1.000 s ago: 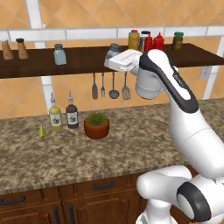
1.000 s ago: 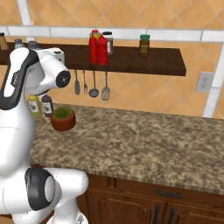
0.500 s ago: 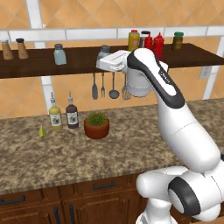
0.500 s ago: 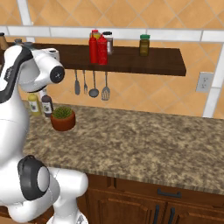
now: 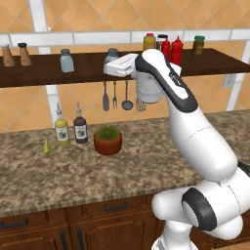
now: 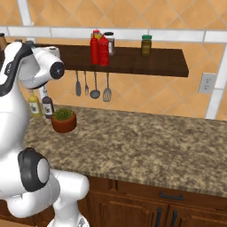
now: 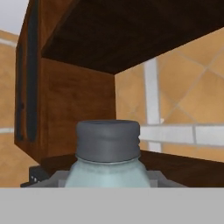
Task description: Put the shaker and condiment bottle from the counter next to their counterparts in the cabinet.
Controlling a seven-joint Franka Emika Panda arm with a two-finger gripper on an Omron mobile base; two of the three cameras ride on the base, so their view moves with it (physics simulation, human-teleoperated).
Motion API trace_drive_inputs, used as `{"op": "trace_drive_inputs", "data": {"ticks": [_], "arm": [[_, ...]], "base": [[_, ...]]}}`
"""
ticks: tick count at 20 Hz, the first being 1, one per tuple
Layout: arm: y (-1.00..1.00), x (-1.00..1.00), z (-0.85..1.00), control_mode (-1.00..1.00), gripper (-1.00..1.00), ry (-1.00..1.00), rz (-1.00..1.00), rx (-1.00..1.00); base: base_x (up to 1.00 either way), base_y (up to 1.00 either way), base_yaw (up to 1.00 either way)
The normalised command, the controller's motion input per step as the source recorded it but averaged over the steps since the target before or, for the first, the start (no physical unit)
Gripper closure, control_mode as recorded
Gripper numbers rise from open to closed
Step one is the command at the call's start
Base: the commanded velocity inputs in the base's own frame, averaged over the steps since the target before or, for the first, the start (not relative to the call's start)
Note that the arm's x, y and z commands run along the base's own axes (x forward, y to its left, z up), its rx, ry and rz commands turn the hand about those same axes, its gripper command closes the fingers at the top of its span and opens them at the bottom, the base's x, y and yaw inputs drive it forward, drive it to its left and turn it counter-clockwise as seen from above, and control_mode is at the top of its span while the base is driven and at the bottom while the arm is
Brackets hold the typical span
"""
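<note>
We see our tool (image 5: 113, 63) at the long dark wooden wall shelf (image 5: 29, 73), closed on the small pale blue-grey shaker with a grey cap (image 7: 107, 154), held upright, near its twin shaker (image 5: 66, 61) further left

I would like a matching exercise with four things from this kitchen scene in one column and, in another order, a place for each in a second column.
Things:
1. shaker
2. condiment bottle
3. potted plant
4. brown wooden shakers

Places:
A. at the far left end of the cabinet
B. on the counter, right of two oil bottles
C. at the gripper, level with the shelf
D. on the shelf beside a slimmer red bottle

Pairs: 1-C, 2-D, 3-B, 4-A
</note>
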Motion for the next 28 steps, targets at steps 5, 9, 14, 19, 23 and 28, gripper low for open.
{"op": "trace_drive_inputs", "data": {"ticks": [5,9,14,19,23,28], "arm": [[0.25,0.56,0.0,-1.0,1.0,0.01,0.0,0.0],[0.23,0.41,0.0,-1.0,1.0,0.0,0.0,-0.03],[0.21,0.21,0.0,-1.0,1.0,-0.05,0.0,-0.11],[0.1,0.14,0.0,-1.0,1.0,-0.05,0.0,-0.05],[0.13,0.09,-0.05,-1.0,1.0,0.0,0.0,0.0],[0.16,0.29,-0.13,-1.0,1.0,0.0,0.0,-0.03]], "base": [[0.0,0.0,0.0],[0.0,0.0,0.0],[0.0,0.0,0.0],[0.0,0.0,0.0],[0.0,0.0,0.0],[0.0,0.0,0.0]]}}
